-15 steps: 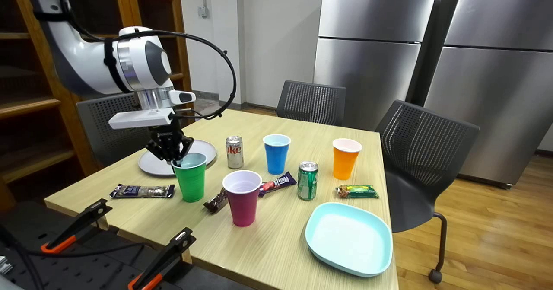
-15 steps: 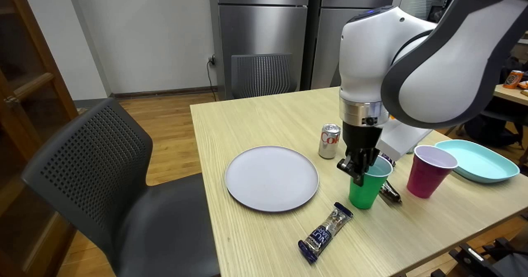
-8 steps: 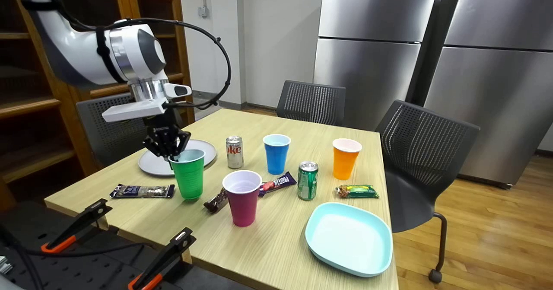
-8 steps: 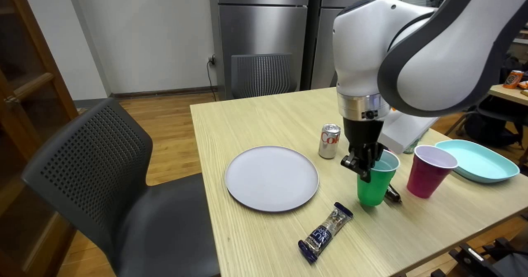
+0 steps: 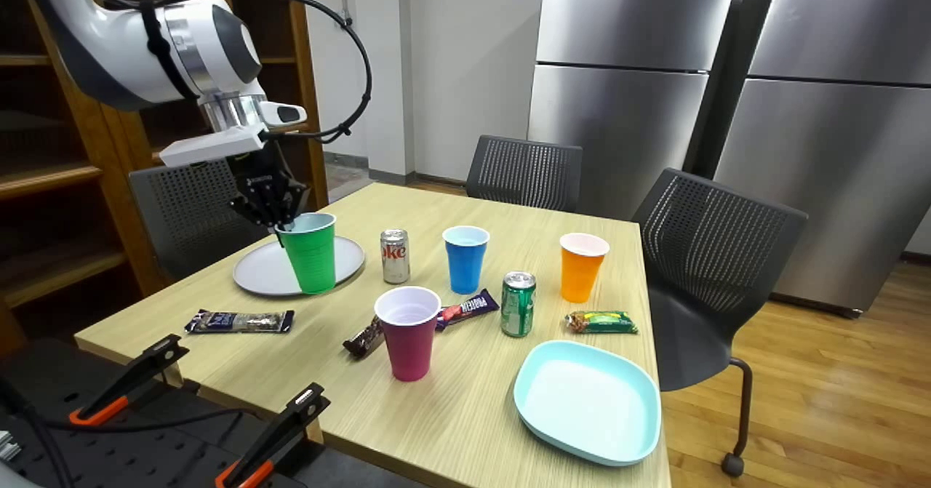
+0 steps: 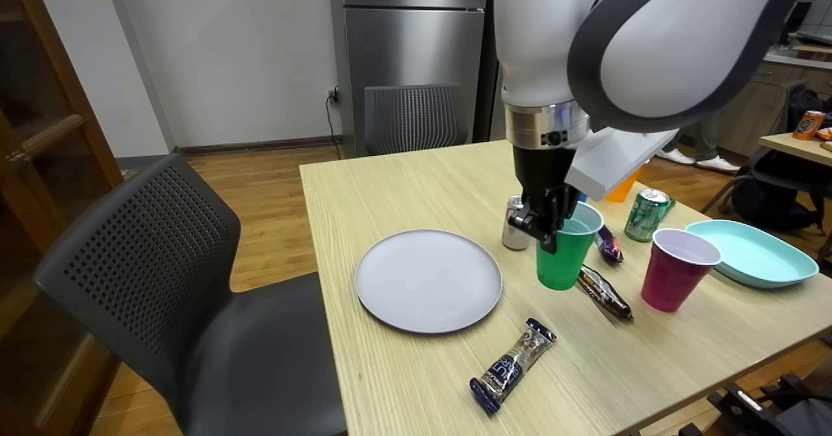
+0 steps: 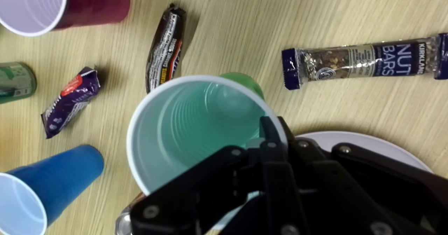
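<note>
One green cup (image 7: 182,123) is pinched by its rim in the gripper (image 7: 276,125), at the wrist view's centre.

Free gap between green cup (image 5: 313,261) and nut bar (image 5: 240,321), silver can (image 5: 395,257) opposite

Green cup (image 5: 309,261): smooth plastic, slight sheen, ribbed inside. Gripper (image 7: 277,130): mostly matt, shiny metal screw heads (image 7: 345,149). Nut bar wrapper (image 7: 364,61): glossy crinkled film, part clear. Grey plate (image 6: 429,280): smooth, matt (plastic by look, can't swear to it). Silver can (image 5: 395,255): shiny metal. Tabletop (image 6: 403,377): straight wood grain, low sheen. Fridge (image 5: 618,132): brushed steel. Chair back (image 6: 146,267): perforated matt plastic.
</note>
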Controlling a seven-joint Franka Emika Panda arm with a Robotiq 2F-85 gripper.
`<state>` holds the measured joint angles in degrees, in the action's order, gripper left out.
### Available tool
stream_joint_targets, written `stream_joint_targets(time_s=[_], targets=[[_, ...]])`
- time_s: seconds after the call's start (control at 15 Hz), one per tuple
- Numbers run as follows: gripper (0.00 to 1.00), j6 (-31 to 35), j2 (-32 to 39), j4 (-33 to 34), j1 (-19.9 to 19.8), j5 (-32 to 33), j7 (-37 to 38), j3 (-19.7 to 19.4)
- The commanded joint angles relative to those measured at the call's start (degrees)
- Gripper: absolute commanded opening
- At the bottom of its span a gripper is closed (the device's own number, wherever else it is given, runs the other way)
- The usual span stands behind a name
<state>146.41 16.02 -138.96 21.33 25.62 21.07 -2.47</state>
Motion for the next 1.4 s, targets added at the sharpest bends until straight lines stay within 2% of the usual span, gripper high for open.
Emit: stream_joint_targets(time_s=[0.0,0.33,0.67,1.33], targets=[[0.0,-2.8,0.8,4.2,-0.5,-0.9,1.2,3.5],[0.0,-4.4,3.1,9.7,0.9,-1.6,2.0,6.7],[0.0,-6.4,8.7,17.4,3.4,-3.9,4.0,8.9],[0.0,-5.6,17.6,28.1,8.8,-6.6,7.9,7.3]])
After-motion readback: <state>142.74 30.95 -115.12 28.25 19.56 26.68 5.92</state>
